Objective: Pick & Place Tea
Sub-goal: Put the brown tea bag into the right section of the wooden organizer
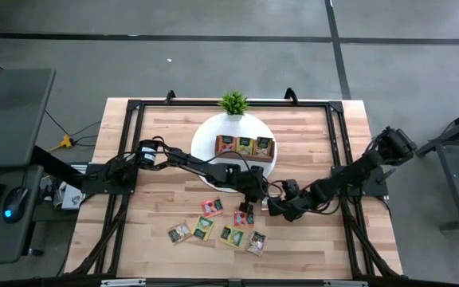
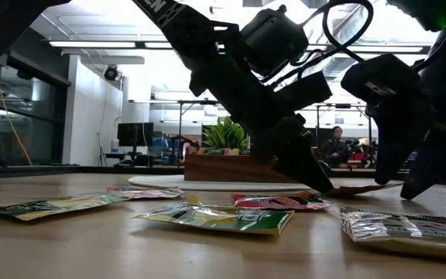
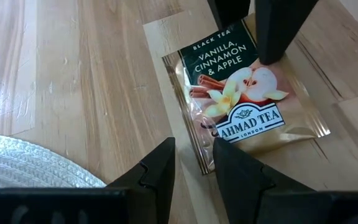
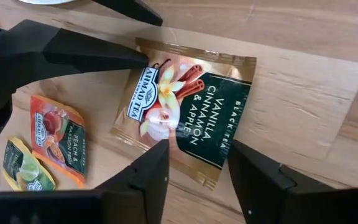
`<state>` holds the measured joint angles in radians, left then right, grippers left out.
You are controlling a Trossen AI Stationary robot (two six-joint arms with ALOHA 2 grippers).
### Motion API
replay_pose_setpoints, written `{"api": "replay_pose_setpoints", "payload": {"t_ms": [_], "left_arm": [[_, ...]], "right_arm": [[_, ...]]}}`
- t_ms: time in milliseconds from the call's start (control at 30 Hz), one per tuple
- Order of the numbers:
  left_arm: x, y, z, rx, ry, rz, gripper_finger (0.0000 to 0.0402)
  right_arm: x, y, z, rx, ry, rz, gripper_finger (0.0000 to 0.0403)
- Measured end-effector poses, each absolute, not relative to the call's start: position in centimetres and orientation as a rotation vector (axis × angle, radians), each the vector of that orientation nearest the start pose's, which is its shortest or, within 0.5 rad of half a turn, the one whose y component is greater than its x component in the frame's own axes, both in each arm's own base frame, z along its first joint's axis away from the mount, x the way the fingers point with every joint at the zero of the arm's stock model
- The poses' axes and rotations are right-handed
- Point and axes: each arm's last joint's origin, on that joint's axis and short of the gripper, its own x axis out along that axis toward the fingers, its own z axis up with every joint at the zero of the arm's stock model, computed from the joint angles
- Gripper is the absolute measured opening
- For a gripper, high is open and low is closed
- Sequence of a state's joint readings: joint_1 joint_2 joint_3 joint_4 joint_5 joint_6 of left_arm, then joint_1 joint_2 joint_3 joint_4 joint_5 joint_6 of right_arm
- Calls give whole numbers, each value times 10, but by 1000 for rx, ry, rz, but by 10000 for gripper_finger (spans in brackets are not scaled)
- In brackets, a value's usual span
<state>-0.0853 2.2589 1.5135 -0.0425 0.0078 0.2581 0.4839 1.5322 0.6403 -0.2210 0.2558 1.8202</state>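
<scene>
A gold-and-dark-green "Vanilla, Cinnamon & Apple" tea sachet lies flat on the wooden table between both grippers. My left gripper is open at the sachet's logo end, one finger over its edge and one beside it on the wood. My right gripper is open at the opposite, dark-green end, with that edge between its fingers. Several other sachets lie loose nearer the table's front. In the low view the sachet shows as a thin brown strip between the two grippers. My left gripper has one fingertip over the sachet's logo-end edge, coming down at a slant from the table's left; whether it touches I cannot tell. My right gripper's fingers straddle the dark-green end's edge; whether they touch I cannot tell.
A brown wooden tray with sachets in its three compartments sits on a round white mat behind the grippers, and a small green plant stands at the far edge. A black frame rims the table. Bare wood lies left and right.
</scene>
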Motion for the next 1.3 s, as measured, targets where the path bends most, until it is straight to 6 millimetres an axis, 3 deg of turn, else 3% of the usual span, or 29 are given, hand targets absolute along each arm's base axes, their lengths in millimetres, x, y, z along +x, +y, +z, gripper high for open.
{"api": "replay_pose_setpoints", "payload": {"t_ms": [467,733,1000,1100,1300], "left_arm": [[475,-41,117,274,773,-190,110],[475,-41,117,261,766,-219,110],[469,-34,131,203,777,-312,111],[467,-20,145,162,758,-325,111],[455,8,193,103,698,-373,111]], "right_arm": [[225,110,127,1184,874,-739,6],[225,110,127,1153,915,-712,2],[222,110,125,1123,975,-700,1],[221,110,125,1107,997,-695,1],[219,110,127,1008,1044,-629,0]]}}
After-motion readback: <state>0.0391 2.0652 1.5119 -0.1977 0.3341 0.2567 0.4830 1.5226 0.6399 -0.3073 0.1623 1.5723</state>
